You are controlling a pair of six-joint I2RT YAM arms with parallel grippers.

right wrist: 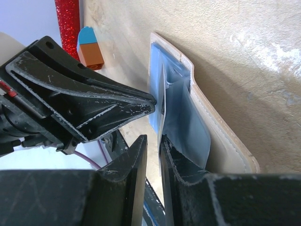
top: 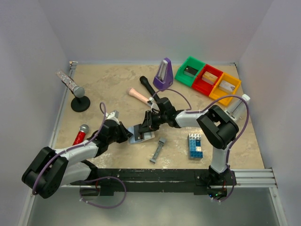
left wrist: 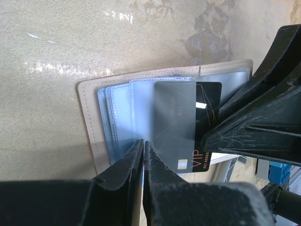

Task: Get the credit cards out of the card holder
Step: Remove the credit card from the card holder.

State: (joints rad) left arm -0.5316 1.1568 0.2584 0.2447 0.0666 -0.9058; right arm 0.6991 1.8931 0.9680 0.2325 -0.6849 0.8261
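The card holder [top: 141, 137] lies open at the table's middle, light blue with pale edging [left wrist: 94, 122], and shows in the right wrist view [right wrist: 221, 136]. A black credit card [left wrist: 178, 117] marked VIP sticks partly out of a pocket, lifted off the panel and seen edge-on in the right wrist view [right wrist: 162, 94]. My right gripper [top: 146, 125] [right wrist: 154, 139] is closing on this card's outer end. My left gripper [top: 128, 134] [left wrist: 143, 143] is shut at the holder's near edge, a thin pale sliver between its fingers. Other cards are hidden.
A grey bar piece [top: 159, 150] and a blue-and-white brick stack [top: 195, 145] lie near the front. A red microphone [top: 80, 134] lies left, a stand [top: 80, 96] behind it. A purple metronome [top: 163, 74] and green [top: 190, 70], red [top: 207, 79] and orange [top: 225, 86] bins stand at the back.
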